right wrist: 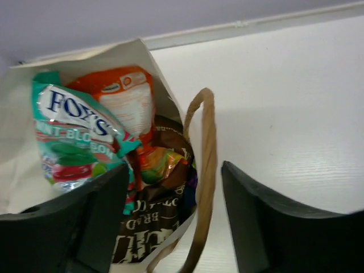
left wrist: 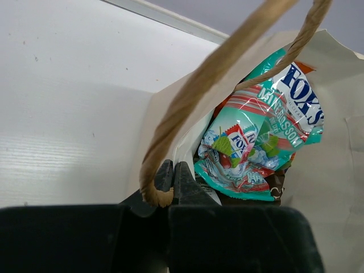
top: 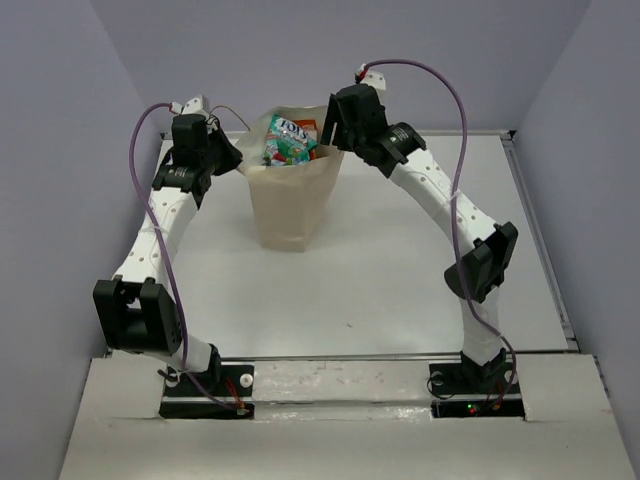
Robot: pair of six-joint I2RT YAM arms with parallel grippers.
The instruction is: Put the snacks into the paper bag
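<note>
Left jaws pinch cream paper bag [top: 290,205] | right jaws straddle twisted cord [right wrist: 207,148]

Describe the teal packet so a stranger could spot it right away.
Find the cream paper bag standing on the white table. On top inside it lies the teal-green packet. Unlike the orange packet and brown bag beside it, it reads FOX'S in blue.

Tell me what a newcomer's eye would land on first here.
A cream paper bag stands toward the far side of the table, stuffed full, with a teal-green packet lying inside below its rim. Both arms meet at its mouth. The left gripper is pinched shut on the left rim beside a cord handle, while the right gripper hangs open astride the other handle.
</note>
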